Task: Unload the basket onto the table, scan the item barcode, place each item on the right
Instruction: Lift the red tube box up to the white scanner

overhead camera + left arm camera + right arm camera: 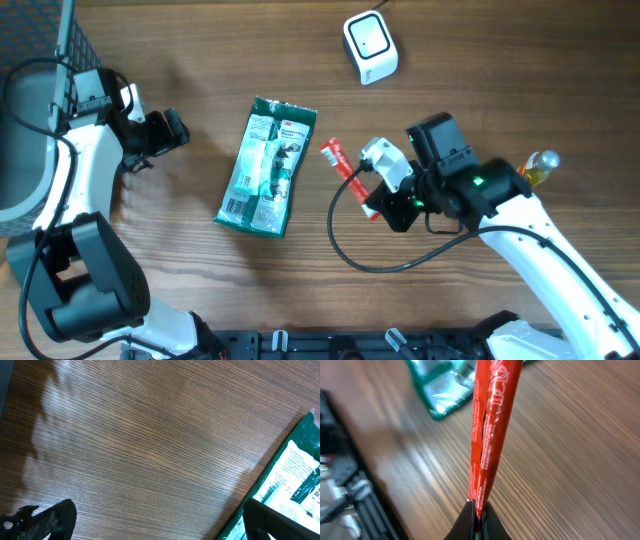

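Right gripper (378, 205), towards the table's near edge, was clamped on the red packet (343, 170), whose long axis ran away from it to the far left. White scanner (370, 47) stood beyond, near the far edge, closer to this arm. Left gripper (168, 130) hung apart and empty by the left edge.

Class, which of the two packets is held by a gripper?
The red packet, pinched in the right gripper; the green packet lies free.
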### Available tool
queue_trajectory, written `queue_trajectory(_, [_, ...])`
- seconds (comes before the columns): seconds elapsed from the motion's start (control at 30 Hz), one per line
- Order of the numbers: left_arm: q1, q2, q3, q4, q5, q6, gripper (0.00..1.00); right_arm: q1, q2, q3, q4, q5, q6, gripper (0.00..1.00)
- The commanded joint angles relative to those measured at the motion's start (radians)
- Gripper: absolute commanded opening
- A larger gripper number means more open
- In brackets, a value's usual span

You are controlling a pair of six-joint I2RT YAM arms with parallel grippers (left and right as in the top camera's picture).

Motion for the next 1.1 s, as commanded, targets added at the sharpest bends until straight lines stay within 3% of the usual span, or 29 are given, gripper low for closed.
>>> queue_trajectory(0.0, [0.010,0.008,-0.007,0.000,0.008,0.008,1.00,-0.002,0.004,0.180,-0.070,0.231,0.038,0.04])
queue_trajectory(0.23, [0.010,0.008,-0.007,0.000,0.008,0.008,1.00,-0.002,0.140,0.436,-0.106,0.608,-0.051,0.04])
queue_trajectory(0.6, [0.010,0.008,-0.007,0.000,0.008,0.008,1.00,-0.002,0.519,0.436,0.327,1.131,-0.460,0.04])
queue_trajectory(0.77, [0.010,0.008,-0.007,0.000,0.008,0.008,1.00,-0.002,0.685,0.436,0.569,1.316,-0.544,0.04])
queue_trajectory(0.93, [0.010,0.008,-0.007,0.000,0.008,0.008,1.00,-0.002,0.793,0.436,0.759,1.345,-0.551,0.04])
queue_trajectory(1.07, [0.010,0.008,-0.007,0.000,0.008,0.008,1.00,-0.002,0.843,0.436,0.780,1.345,-0.531,0.04])
